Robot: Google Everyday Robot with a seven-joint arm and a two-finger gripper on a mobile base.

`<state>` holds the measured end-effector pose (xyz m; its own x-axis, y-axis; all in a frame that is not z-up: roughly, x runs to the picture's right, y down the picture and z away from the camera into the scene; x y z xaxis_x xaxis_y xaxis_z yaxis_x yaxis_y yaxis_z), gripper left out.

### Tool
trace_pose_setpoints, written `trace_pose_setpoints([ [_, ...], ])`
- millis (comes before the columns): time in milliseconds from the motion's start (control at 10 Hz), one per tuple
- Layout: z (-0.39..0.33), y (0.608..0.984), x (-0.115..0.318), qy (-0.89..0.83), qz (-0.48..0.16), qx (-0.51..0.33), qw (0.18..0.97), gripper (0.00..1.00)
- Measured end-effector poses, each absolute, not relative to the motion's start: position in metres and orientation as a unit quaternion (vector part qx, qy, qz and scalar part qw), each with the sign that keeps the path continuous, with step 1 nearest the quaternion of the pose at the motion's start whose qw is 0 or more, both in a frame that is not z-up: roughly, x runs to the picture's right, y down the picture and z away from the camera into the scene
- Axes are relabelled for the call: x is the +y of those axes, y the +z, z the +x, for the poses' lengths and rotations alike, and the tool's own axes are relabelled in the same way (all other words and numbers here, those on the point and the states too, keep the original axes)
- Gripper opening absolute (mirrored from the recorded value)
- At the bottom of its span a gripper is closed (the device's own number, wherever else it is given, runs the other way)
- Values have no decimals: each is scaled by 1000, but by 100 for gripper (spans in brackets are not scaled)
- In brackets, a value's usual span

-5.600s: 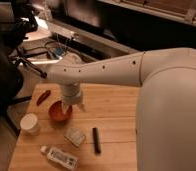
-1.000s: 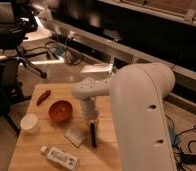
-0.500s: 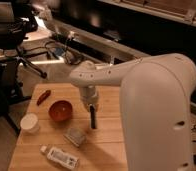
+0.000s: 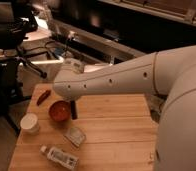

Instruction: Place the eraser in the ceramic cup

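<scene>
The claw (image 4: 71,102) hung under the end of the arm, toward the left part of the table (image 4: 118,125), largely hidden by the pale wrist above it. It looked clenched on the eraser (image 4: 73,112), which hung upright as a slim dark bar, clear of the wood and just beside the right rim of the orange bowl (image 4: 59,111). The ceramic cup (image 4: 29,122) stood close to the left edge, on the far side of the bowl from the eraser, so the bowl lay between the load and its goal. The likeliest failure, as I judged it, was a drop into the wrong vessel: letting go too early on the way across would land the bar in the bowl. The cup's mouth was narrow, and a long bar lowered off-centre could catch the rim, tip the light cup or topple out over the left edge. If the eraser was only pinched by its upper end, a quick swing might also twist it in the grip or shake it loose. The red curved thing (image 4: 43,97) near the far left corner, the pale packet (image 4: 75,136) and the bottle (image 4: 59,156) by the near edge sat out of the direct path, though a low pass could clip the bowl.
</scene>
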<state>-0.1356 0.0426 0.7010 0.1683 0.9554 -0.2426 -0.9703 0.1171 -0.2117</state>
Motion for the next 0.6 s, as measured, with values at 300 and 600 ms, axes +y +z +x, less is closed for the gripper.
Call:
trace_pose_setpoints([
  [300,-192,679,43,613,-177,-43,769,0],
  [600,-243,685,42,583,-193,-77,786,0],
])
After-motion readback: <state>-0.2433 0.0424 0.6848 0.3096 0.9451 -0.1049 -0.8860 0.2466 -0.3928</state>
